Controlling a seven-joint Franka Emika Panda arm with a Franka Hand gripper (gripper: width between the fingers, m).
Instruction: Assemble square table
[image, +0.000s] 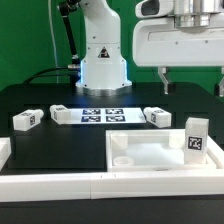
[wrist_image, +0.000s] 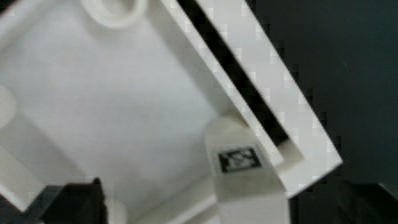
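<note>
Pincer: dark fingers spread apart, holding nothing, above the black desk. Square tray top: smooth white plastic with a raised rim. One tagged block leg stands upright just inside the rim.

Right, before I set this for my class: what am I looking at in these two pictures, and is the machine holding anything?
The machine is a robot arm with a two-finger gripper. One picture comes from a camera off the arm, the other from a camera on its wrist. On the black table lie a white square tabletop, three loose legs and a flat marker board; a fourth leg stands upright at the tabletop's edge. The gripper hangs open above, holding nothing.
</note>
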